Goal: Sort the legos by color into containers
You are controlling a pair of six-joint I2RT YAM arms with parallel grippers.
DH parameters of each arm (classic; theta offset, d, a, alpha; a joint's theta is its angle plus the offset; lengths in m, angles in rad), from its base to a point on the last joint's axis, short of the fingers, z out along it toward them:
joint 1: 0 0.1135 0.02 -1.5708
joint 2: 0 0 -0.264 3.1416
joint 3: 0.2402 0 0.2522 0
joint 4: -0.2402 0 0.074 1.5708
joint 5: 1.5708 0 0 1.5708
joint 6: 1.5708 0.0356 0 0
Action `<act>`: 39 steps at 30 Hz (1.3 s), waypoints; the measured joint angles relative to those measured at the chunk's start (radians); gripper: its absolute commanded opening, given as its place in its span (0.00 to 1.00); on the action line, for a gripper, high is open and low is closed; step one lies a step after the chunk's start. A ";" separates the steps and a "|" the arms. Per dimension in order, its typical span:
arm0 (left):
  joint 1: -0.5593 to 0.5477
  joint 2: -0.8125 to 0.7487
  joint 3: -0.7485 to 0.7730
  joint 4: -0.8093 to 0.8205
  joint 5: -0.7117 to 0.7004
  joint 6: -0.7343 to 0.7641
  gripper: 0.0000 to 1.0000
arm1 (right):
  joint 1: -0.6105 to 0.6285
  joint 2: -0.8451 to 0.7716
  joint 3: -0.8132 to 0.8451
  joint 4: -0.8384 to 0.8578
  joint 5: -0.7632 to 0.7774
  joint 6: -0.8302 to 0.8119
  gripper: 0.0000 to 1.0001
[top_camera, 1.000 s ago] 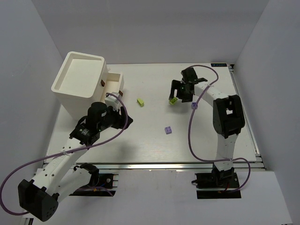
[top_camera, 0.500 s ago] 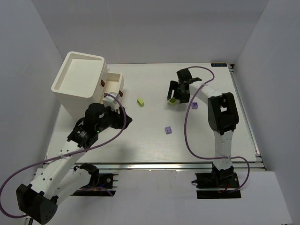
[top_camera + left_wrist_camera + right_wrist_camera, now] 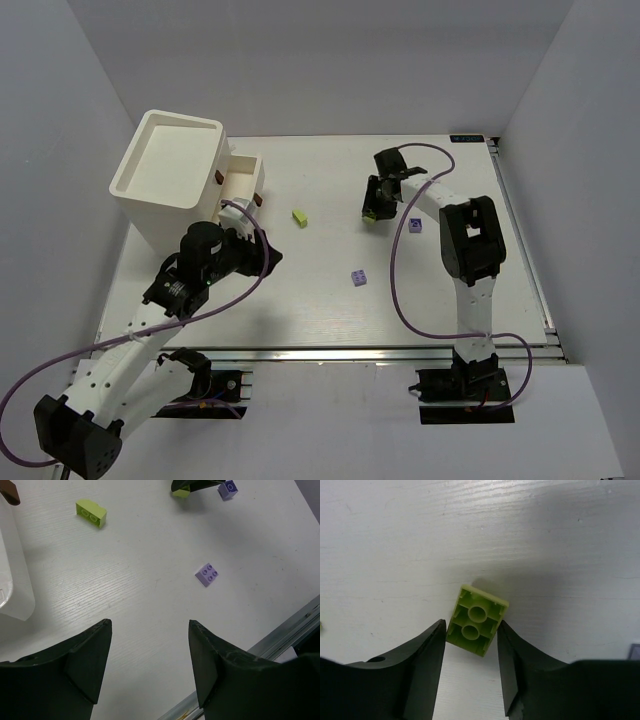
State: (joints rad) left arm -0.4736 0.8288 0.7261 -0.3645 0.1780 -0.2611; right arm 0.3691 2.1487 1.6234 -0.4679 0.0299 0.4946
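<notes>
My right gripper (image 3: 372, 206) (image 3: 470, 623) is down at the table's far middle. Its jaws press both sides of a yellow-green lego (image 3: 477, 619) (image 3: 369, 215) that lies with its hollow underside up. A second yellow-green lego (image 3: 299, 217) (image 3: 91, 512) lies left of it. One lavender lego (image 3: 358, 278) (image 3: 207, 574) sits mid-table and another (image 3: 415, 225) (image 3: 228, 488) is just right of the right gripper. My left gripper (image 3: 263, 257) (image 3: 150, 623) hovers open and empty near the containers' box (image 3: 170, 165), which has one drawer (image 3: 243, 181) pulled out.
The drawer's rounded corner (image 3: 15, 587) and brown knob (image 3: 10, 492) lie at the left of the left wrist view. A metal rail (image 3: 295, 630) marks the table's near edge. White walls enclose the table on three sides.
My right gripper's jaws have closed from wide open onto the yellow-green lego, and its arm has shifted slightly left. The left arm has barely moved.
</notes>
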 measured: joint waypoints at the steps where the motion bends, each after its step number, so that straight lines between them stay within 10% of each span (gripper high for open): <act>1: 0.000 -0.004 0.000 0.000 0.003 0.000 0.73 | 0.000 0.000 -0.001 0.005 0.000 0.000 0.40; 10: 0.000 -0.021 -0.017 0.031 0.059 0.010 0.73 | 0.007 -0.054 -0.088 0.094 -0.077 -0.092 0.00; 26: 0.000 -0.139 0.057 -0.044 0.092 -0.067 0.73 | 0.298 -0.117 0.321 0.037 -0.573 -0.606 0.00; 39: 0.000 -0.265 0.175 -0.184 0.075 -0.130 0.73 | 0.498 0.104 0.522 0.173 -0.631 -0.606 0.03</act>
State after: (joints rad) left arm -0.4736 0.5640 0.9016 -0.5488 0.2527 -0.3912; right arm 0.8669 2.2528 2.1456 -0.2951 -0.6010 -0.1112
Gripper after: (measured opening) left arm 0.726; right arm 0.431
